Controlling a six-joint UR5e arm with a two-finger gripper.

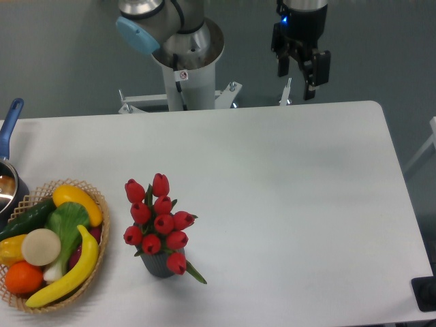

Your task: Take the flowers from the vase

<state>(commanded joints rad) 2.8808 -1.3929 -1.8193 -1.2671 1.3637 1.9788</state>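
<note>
The flowers point(158, 221), a bunch of red tulip buds with green leaves, stand upright in the vase point(160, 266), a small dark grey ribbed cup near the table's front left. My gripper point(298, 80) hangs high above the table's far edge, well to the right of and behind the flowers. Its two black fingers are apart, with nothing between them.
A woven wicker basket point(95, 197) of toy fruit and vegetables sits at the left front, close to the vase. A pot with a blue handle point(9, 122) is at the left edge. The robot's base point(184, 61) stands behind the table. A dark object point(426, 293) is at the front right corner.
</note>
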